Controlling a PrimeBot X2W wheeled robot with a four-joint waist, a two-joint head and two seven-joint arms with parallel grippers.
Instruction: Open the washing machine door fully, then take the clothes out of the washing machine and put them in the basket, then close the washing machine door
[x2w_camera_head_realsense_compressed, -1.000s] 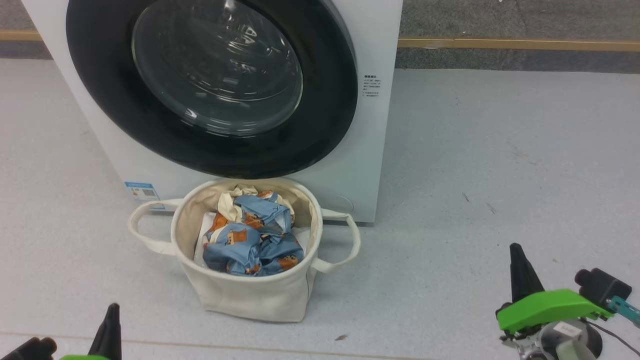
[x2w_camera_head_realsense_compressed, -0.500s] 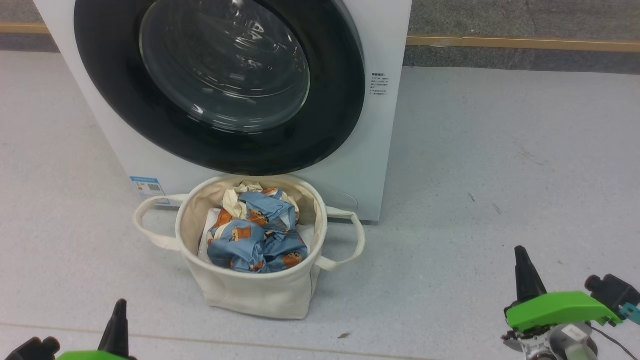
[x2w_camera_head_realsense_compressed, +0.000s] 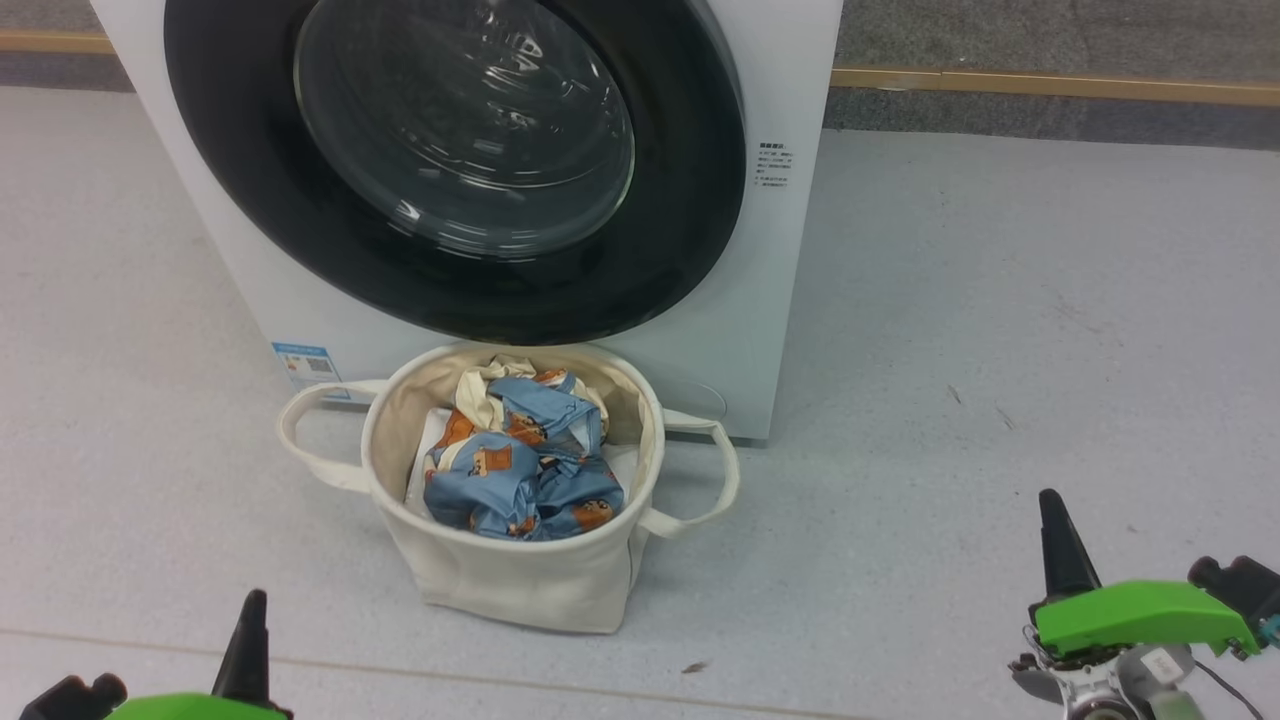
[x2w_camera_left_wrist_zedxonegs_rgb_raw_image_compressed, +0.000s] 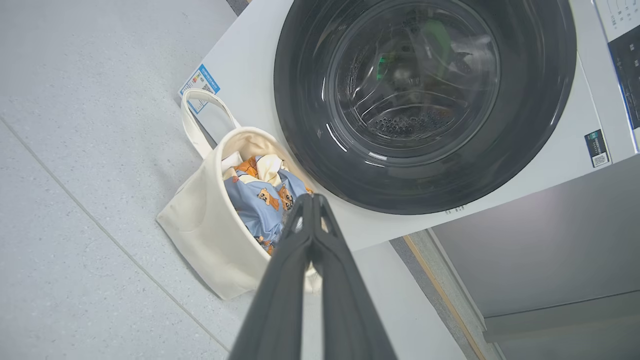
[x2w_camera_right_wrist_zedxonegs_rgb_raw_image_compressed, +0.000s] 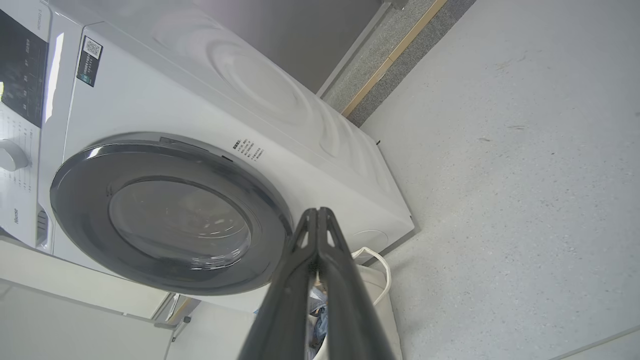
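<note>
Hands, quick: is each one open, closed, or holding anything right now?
Left hand: closed, fingers pressed together, holding nothing.
Right hand: closed, fingers pressed together, holding nothing.

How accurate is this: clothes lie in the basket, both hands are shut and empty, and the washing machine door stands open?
One error: the washing machine door is closed against the washing machine, as the right wrist view shows. The clothes do lie in the basket; left hand and right hand are shut and empty.
</note>
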